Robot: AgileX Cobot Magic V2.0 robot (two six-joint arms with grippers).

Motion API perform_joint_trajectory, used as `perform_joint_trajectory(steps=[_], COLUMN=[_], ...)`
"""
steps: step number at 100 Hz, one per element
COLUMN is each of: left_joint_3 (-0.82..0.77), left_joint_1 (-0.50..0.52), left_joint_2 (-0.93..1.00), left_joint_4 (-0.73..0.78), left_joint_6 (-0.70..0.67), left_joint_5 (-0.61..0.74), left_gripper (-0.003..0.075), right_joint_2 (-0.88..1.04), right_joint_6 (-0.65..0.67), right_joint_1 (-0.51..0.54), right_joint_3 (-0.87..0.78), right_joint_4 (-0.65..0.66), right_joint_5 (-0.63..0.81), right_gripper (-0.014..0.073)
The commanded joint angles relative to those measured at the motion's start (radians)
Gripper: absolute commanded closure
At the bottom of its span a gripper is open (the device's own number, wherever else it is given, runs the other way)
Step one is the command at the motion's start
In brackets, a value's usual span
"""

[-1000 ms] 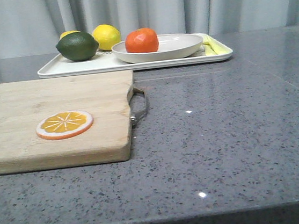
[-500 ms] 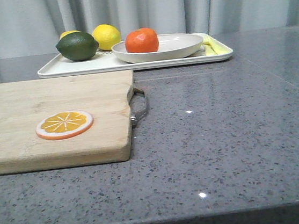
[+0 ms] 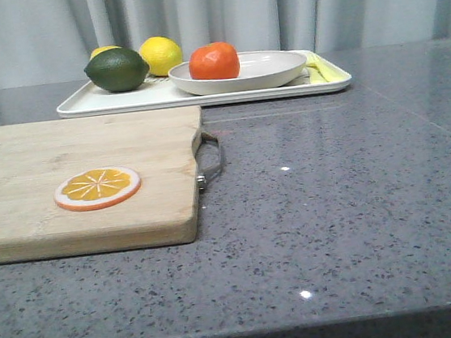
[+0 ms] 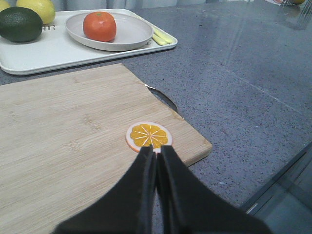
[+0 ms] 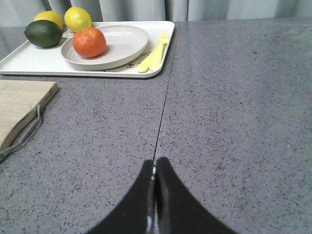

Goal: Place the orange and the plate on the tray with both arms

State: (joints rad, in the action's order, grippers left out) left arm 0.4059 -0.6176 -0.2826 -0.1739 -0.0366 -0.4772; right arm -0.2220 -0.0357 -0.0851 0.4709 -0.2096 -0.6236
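Observation:
The orange (image 3: pixel 214 61) sits in the off-white plate (image 3: pixel 271 70), and the plate rests on the white tray (image 3: pixel 120 102) at the far side of the table. The left wrist view shows the orange (image 4: pixel 99 26), plate (image 4: pixel 131 34) and tray (image 4: pixel 44 53), and so does the right wrist view, with orange (image 5: pixel 89 42), plate (image 5: pixel 122 41) and tray (image 5: pixel 29 61). My left gripper (image 4: pixel 156 149) is shut and empty above the cutting board. My right gripper (image 5: pixel 154 163) is shut and empty above bare table. Neither gripper shows in the front view.
A wooden cutting board (image 3: pixel 63 171) with a metal handle lies at the near left, with a flat orange slice (image 3: pixel 97 188) on it. On the tray also lie a dark green lime (image 3: pixel 116 70), two lemons (image 3: pixel 161 54) and yellow cutlery (image 3: pixel 317 67). Grey curtains hang behind.

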Motion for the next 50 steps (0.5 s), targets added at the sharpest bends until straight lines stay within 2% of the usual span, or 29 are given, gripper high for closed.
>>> perform_joint_trajectory(steps=[1, 12, 34, 50], left_joint_3=[0.017, -0.021, -0.15, -0.224], left_joint_1=[0.004, 0.006, 0.086, 0.179], left_joint_2=[-0.006, -0.006, 0.019, 0.087], left_joint_4=[0.013, 0.016, 0.036, 0.046], left_joint_6=[-0.008, -0.008, -0.008, -0.008], left_joint_5=[0.087, 0.152, 0.434, 0.458], left_gripper=[0.0739, 0.0739, 0.0739, 0.0739], right_joint_2=[-0.008, -0.008, -0.008, -0.008], right_joint_6=[-0.01, -0.01, -0.01, -0.01], right_joint_1=[0.006, 0.006, 0.006, 0.006], right_joint_3=[0.027, 0.027, 0.027, 0.027], right_joint_4=[-0.003, -0.003, -0.003, -0.003], right_joint_5=[0.081, 0.081, 0.081, 0.081], right_gripper=[0.0662, 0.0662, 0.0662, 0.0662])
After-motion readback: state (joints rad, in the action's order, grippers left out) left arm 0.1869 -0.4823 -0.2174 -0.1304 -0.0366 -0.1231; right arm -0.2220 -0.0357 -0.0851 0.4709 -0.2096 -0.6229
